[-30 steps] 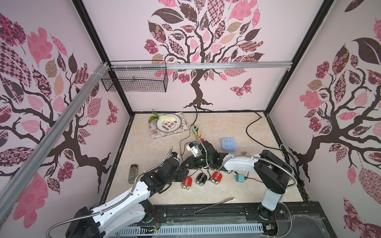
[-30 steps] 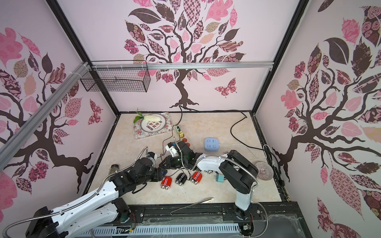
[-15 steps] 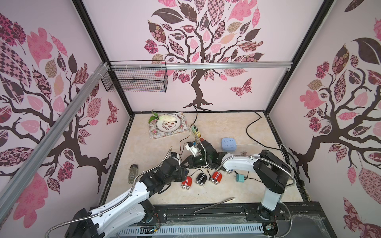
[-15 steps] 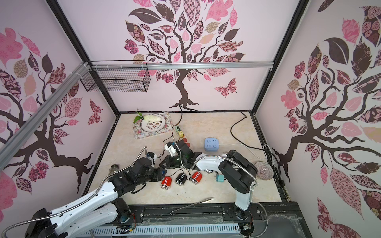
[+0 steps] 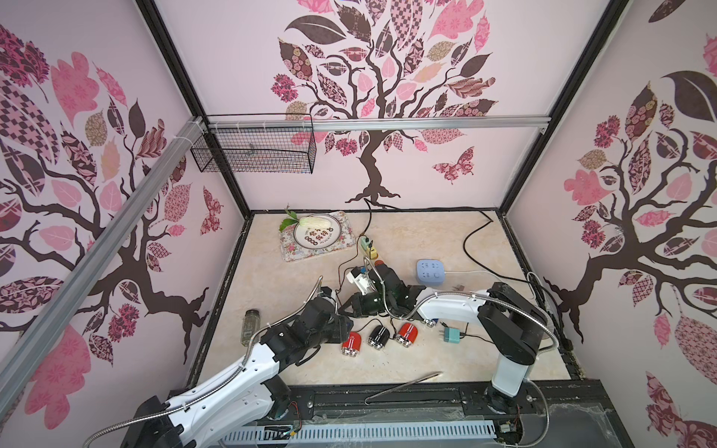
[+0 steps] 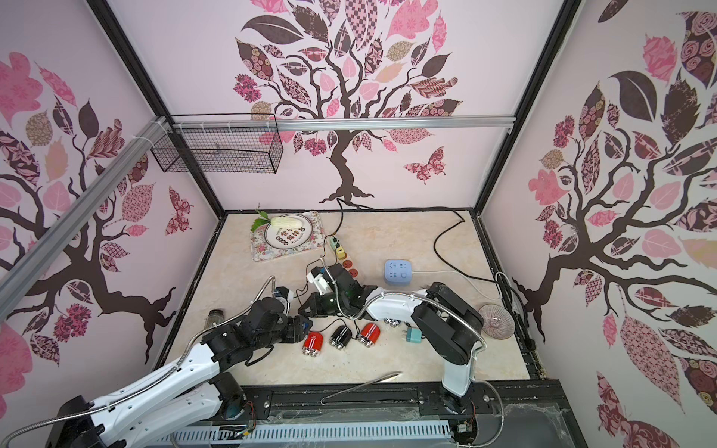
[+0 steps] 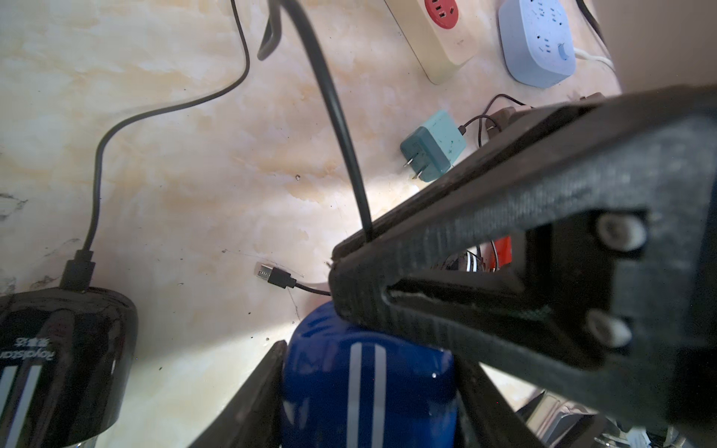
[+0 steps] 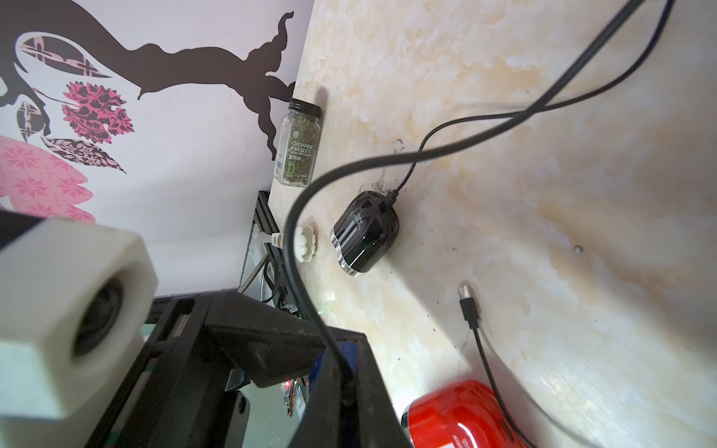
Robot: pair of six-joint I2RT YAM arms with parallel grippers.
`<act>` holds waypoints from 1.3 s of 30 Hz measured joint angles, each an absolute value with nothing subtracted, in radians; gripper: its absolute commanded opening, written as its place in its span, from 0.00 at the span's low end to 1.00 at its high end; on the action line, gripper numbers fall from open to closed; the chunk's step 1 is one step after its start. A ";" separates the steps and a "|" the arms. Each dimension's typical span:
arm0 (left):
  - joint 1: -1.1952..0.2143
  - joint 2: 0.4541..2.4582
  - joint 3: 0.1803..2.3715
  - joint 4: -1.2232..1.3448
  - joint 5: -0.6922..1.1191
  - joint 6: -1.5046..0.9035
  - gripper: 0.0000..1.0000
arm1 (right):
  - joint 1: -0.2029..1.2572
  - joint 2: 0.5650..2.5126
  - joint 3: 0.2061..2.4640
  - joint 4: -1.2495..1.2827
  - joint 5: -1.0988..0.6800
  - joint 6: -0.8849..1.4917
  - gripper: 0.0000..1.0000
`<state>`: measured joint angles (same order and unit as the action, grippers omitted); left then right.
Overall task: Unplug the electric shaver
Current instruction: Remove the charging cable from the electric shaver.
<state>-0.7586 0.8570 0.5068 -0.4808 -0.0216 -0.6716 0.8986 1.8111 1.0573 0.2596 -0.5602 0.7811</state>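
The blue shaver point(image 7: 368, 388) is clamped between the fingers of my left gripper point(image 7: 368, 349). Its rounded end sticks out past the fingertips, low over the table point(image 7: 174, 174). My right gripper point(image 7: 341, 267) is pinched tight on the black cable point(image 7: 333, 108) right at that end of the shaver. Its jaws hide the plug, so I cannot tell whether it is seated or out. From the pinch the cable rises and loops away above the table.

Just beside the right gripper's tips a loose plug point(image 7: 271, 273) on a thin lead lies flat on the table. Off to one side of the left gripper lies the black shaver point(image 7: 58, 349), with its own lead plugged in. A red shaver point(image 8: 458, 415) lies just beside the right gripper. Beyond that gripper a teal adapter point(image 7: 434, 145) rests with its prongs bare. Well past the adapter are the cream strip point(image 7: 430, 38) and the blue socket block point(image 7: 537, 38).

In both top views the two grippers meet tip to tip near the table's middle. A jar point(image 8: 297, 147) lies by the wall, well apart from both.
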 measured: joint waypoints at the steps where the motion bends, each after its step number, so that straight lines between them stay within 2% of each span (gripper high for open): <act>1: -0.759 0.856 0.507 -0.481 -0.022 -0.671 0.19 | 0.900 1.811 1.064 0.249 -0.557 0.777 0.10; 9: -0.757 0.850 0.507 -0.478 -0.031 -0.665 0.18 | 0.902 1.813 1.114 0.167 -0.542 0.734 0.11; 39: -0.757 0.929 0.515 -0.426 -0.028 -0.648 0.17 | 0.860 1.821 1.114 0.134 -0.573 0.714 0.11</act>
